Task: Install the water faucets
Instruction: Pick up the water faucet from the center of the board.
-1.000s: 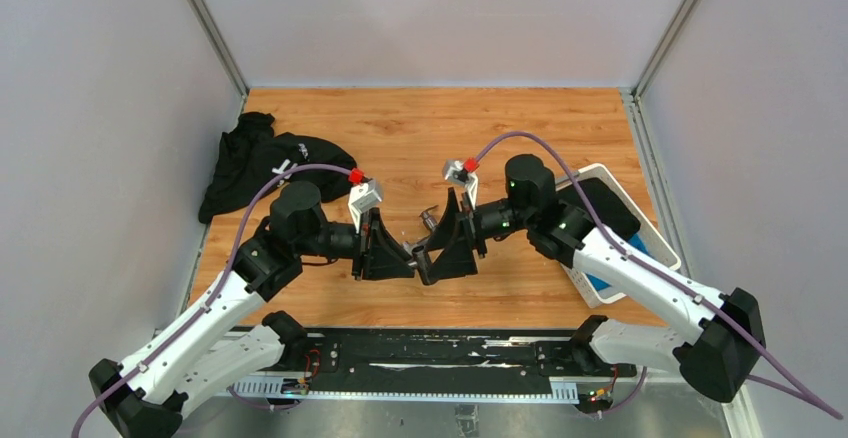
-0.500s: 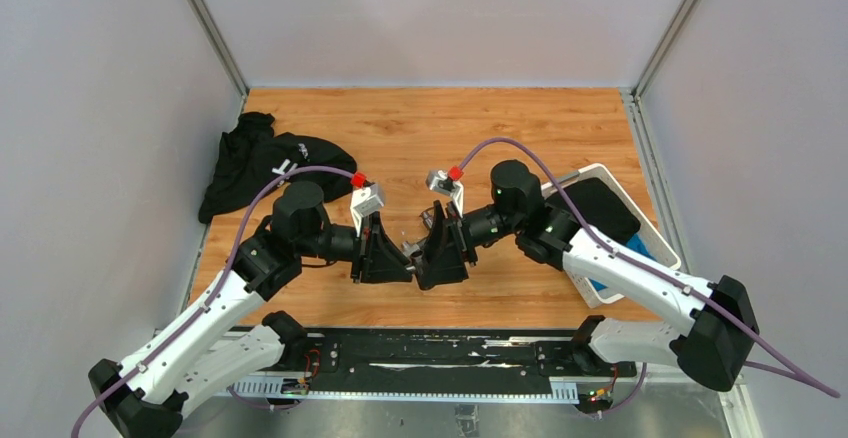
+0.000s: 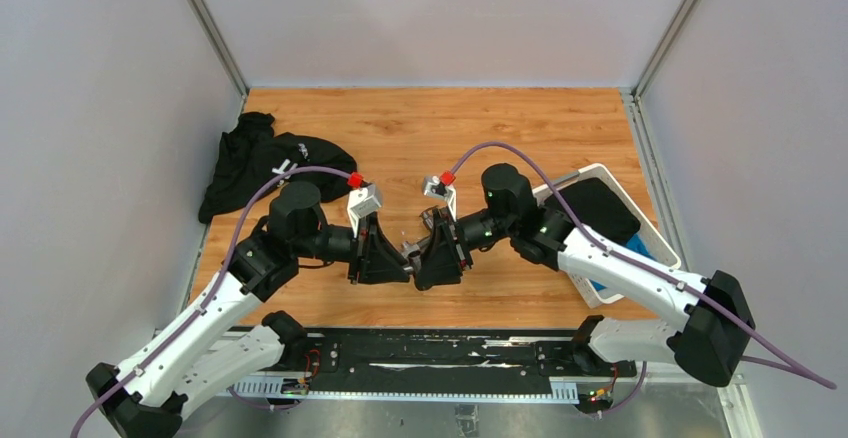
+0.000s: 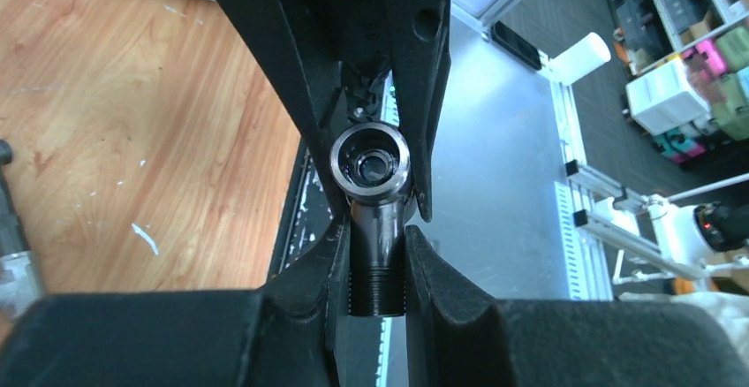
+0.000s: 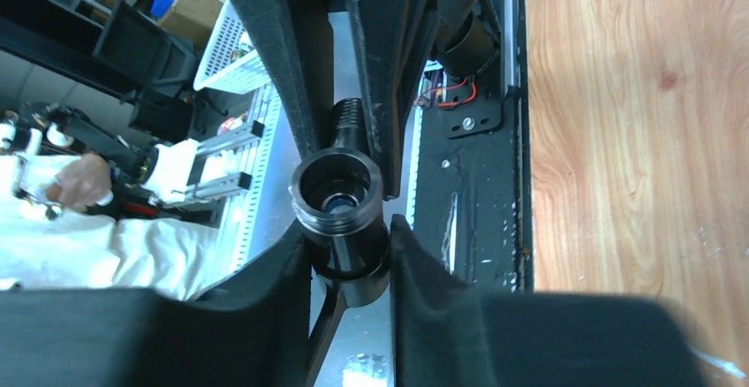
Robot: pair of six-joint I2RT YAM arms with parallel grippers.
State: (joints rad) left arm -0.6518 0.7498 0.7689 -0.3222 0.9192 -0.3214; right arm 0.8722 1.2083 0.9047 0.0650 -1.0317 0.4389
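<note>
One of the water faucets (image 3: pixel 411 250), a dark-grey metal piece, hangs above the table's front middle between both grippers. My left gripper (image 3: pixel 404 264) is shut on its threaded pipe stub (image 4: pixel 377 268), and the open ringed end (image 4: pixel 370 161) faces the left wrist camera. My right gripper (image 3: pixel 420 261) comes from the opposite side. Its fingers (image 5: pixel 283 272) press both sides of the faucet's round body (image 5: pixel 340 200), and a thin lever hangs below it. A second small metal piece (image 3: pixel 431 218) lies on the wood just behind the right gripper.
A black cloth garment (image 3: pixel 258 163) lies at the back left. A white plastic basket (image 3: pixel 602 170) holding dark and blue items stands at the right. The black base rail (image 3: pixel 430 351) runs along the near edge under the grippers.
The right arm has moved left toward the left gripper, and its jaws have closed in round the faucet. The left gripper has kept its grip and stayed put.
</note>
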